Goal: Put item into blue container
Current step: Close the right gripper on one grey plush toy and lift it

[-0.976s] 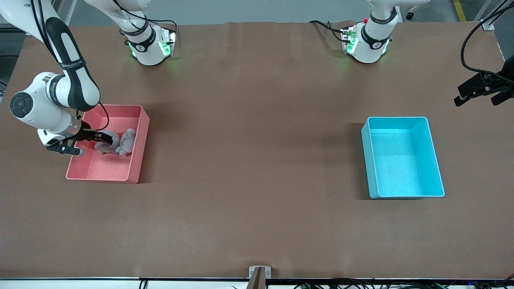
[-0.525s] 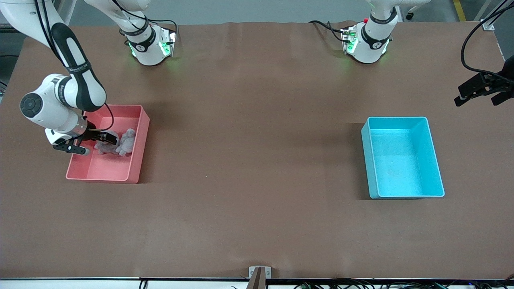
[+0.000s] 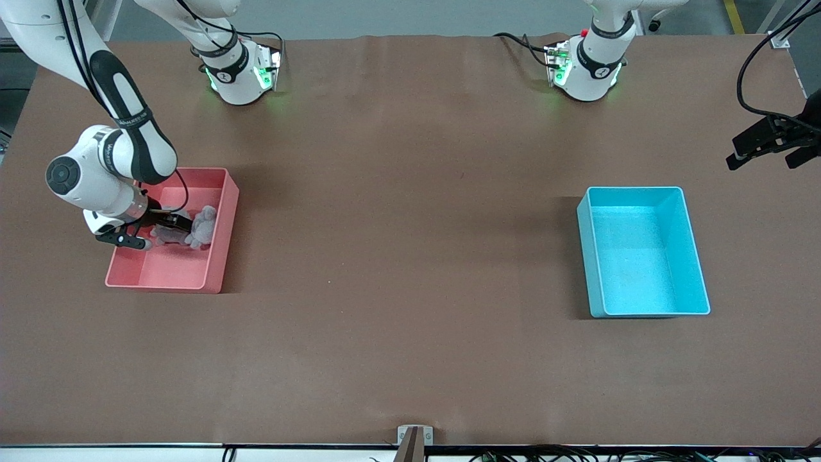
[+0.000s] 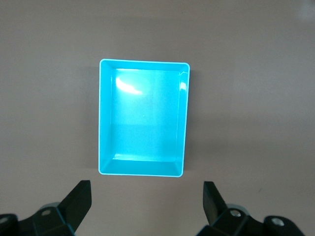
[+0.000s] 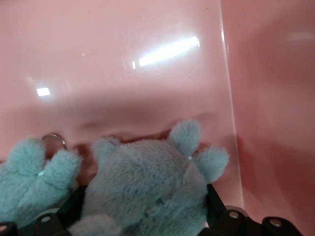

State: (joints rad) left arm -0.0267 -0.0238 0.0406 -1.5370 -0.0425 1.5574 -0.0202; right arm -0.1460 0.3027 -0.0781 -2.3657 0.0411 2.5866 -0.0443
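Note:
The item, a grey-blue plush toy [image 3: 195,228] with a small metal ring, lies in the pink bin [image 3: 218,253] at the right arm's end of the table. My right gripper [image 3: 157,232] is down inside that bin and open, one finger on each side of the plush [image 5: 147,187]. The blue container [image 3: 641,256] stands empty toward the left arm's end. High over the table's edge at that end hangs my left gripper [image 3: 763,159], open and holding nothing. The left wrist view looks straight down on the blue container [image 4: 142,118], with the left gripper [image 4: 146,192] just off its short wall.
The pink bin's smooth wall [image 5: 266,98] rises close beside the plush. Both arm bases stand along the table's edge farthest from the front camera. A small bracket [image 3: 414,435] sits at the edge nearest that camera. Brown tabletop lies between the two bins.
The right arm has swung further over the pink bin and its open gripper has slid in around the plush. The left arm has not moved.

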